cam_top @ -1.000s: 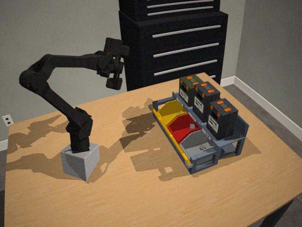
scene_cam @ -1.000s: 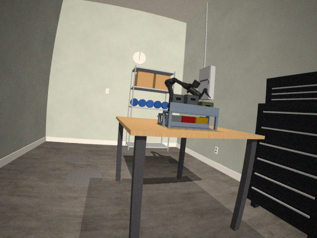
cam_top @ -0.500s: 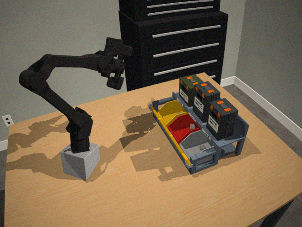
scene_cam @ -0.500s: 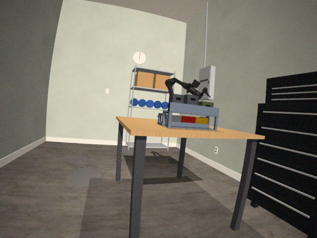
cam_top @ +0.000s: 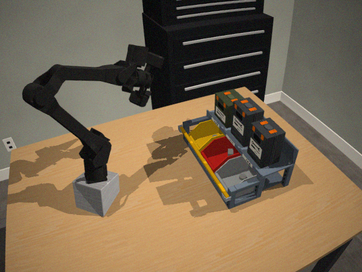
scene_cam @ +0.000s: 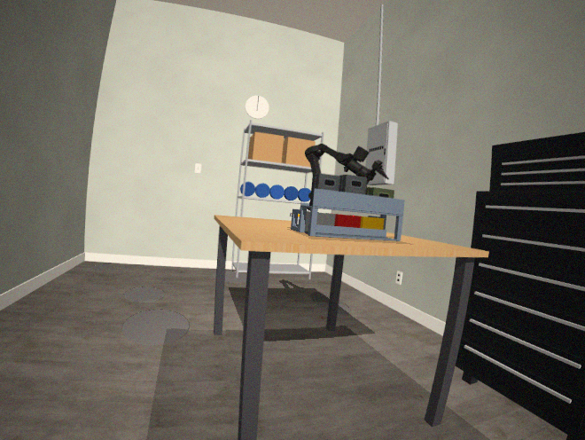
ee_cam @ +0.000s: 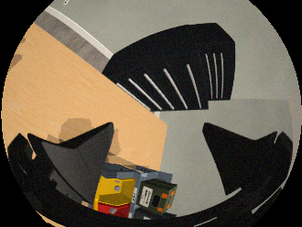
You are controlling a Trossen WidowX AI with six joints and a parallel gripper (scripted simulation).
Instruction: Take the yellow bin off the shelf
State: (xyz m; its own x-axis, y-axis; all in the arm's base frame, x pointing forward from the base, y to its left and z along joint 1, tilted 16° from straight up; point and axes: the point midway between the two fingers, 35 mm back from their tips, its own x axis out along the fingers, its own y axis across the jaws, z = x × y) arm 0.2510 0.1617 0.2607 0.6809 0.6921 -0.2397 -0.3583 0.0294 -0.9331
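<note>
Grey-green walls and a tall black drawer cabinet [cam_top: 222, 38] [scene_cam: 529, 236] [ee_cam: 174, 69] frame a wooden table [cam_top: 140, 233] [scene_cam: 359, 246] [ee_cam: 55, 91], whose far edge, in the top view, runs up toward the cabinet. A blue-grey shelf [cam_top: 244, 190] [scene_cam: 359, 200] [ee_cam: 166, 176] stands toward the tabletop's far right corner, three lidded cases on its upper level and a row of open bins below. A black robot arm [cam_top: 84, 73] [scene_cam: 314, 165], mounted toward the left edge, reaches out at height. The yellow open bin [cam_top: 206, 131] [scene_cam: 372, 223] [ee_cam: 114, 187], the object of the job, sits in the lower row at the end nearer the far edge, beside a red bin [cam_top: 219, 152] [scene_cam: 347, 221] [ee_cam: 113, 210]; a small part shows inside the red one. The gripper [cam_top: 145, 88] [scene_cam: 384, 171] [ee_cam: 160, 127] hangs above with fingers spread wide, holding nothing. The task appears to be at its approach, the bin not yet lifted. The next move calls for lining up over the yellow bin and descending to a wall, likely clear of the yellow front rail [cam_top: 204, 162], then a level lift to keep any parts aboard.

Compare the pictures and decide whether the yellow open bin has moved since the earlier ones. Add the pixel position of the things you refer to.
No. The yellow open bin [cam_top: 206, 132] [scene_cam: 372, 223] [ee_cam: 114, 187] sits at the same end of the blue-grey shelf [cam_top: 245, 187] [scene_cam: 359, 200], beside the red bin [cam_top: 218, 152] [scene_cam: 347, 221] [ee_cam: 114, 210].
</note>
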